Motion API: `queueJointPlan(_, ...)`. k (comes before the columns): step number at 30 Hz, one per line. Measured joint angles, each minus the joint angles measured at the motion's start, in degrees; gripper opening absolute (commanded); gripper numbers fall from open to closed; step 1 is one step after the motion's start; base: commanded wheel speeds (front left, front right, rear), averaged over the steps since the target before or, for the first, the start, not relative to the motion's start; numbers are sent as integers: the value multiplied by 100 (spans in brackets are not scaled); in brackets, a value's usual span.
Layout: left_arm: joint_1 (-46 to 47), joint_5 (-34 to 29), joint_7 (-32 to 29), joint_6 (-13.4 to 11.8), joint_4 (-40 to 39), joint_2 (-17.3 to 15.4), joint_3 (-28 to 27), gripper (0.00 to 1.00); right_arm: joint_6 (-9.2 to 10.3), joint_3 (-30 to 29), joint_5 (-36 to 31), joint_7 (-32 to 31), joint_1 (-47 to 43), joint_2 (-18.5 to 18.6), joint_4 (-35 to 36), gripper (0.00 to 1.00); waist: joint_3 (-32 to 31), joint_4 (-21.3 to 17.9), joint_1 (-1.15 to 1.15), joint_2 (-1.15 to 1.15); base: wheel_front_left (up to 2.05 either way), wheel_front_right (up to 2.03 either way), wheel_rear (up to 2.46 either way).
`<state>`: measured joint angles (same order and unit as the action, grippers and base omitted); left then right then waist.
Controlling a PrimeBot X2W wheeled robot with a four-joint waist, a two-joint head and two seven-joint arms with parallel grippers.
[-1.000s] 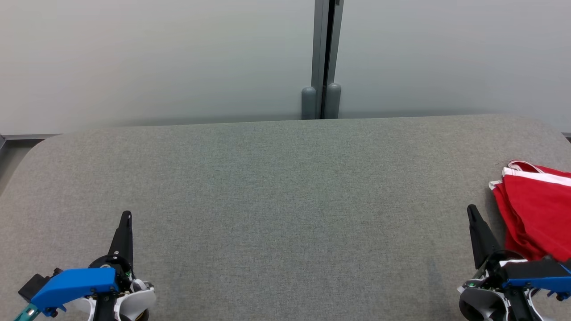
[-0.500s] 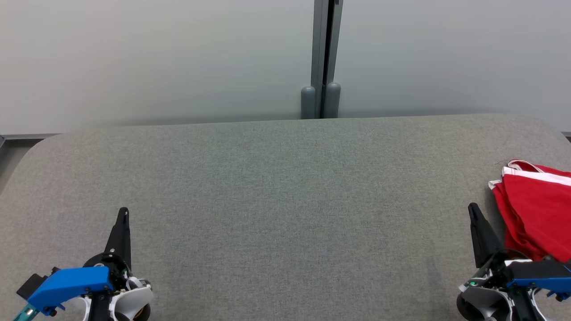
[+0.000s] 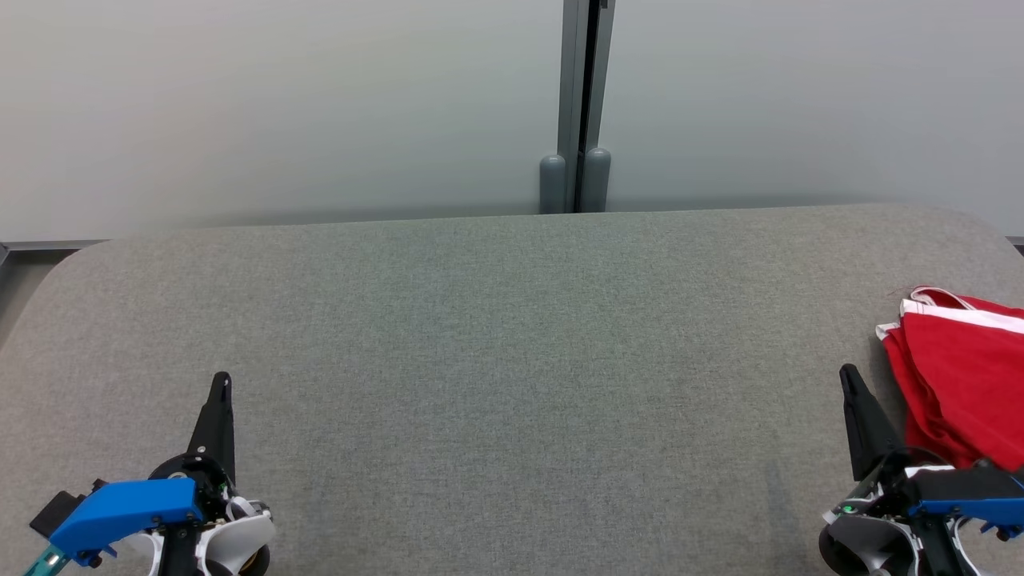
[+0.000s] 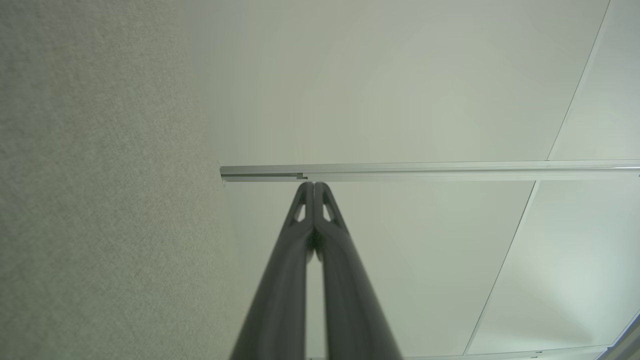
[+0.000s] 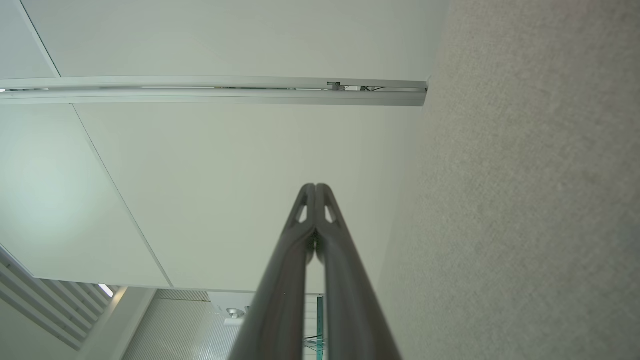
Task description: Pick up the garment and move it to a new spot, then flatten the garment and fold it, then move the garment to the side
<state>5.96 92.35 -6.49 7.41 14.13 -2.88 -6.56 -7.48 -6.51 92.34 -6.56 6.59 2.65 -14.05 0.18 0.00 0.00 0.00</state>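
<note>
table (image 3: 512,360), grey felt top, wall panels behind with a post (image 3: 578,104) at 12 o'clock.

garment (image 3: 964,384): red with white trim, lying at the table's 3 o'clock edge and partly cut off by the head view's border. it sits in layers with uneven edges, more a loose stack than a flat sheet.

left gripper (image 3: 222,380): at 8 o'clock, fingers pressed together to a single point, holding nothing, well apart from the cloth. the left wrist view confirms the tips meet.

right gripper (image 3: 849,373): at 4 o'clock, tips likewise pinched together on nothing. the garment is just beside it, toward its 1 o'clock; from the head view we cannot tell whether finger and cloth touch.

our reading: both arms parked. we cannot tell whether the stack is a finished fold set aside or a heap awaiting pick-up.

if pick-up is the step, we judge the right arm the natural one:
- spread the jaws before moving in
- come at the near corner from its 9 o'clock side, low over the felt
- bite through all layers, not the top one alone, or the stack will unpeel
- lift clear before carrying toward centre, since felt may drag cloth.
</note>
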Motion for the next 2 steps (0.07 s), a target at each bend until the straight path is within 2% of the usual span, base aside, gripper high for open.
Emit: queueJointPlan(2,0,0,0,0,0,0,0,0,0,0,0,0,0,0,0,0,0,0,0,0,0,0,0)
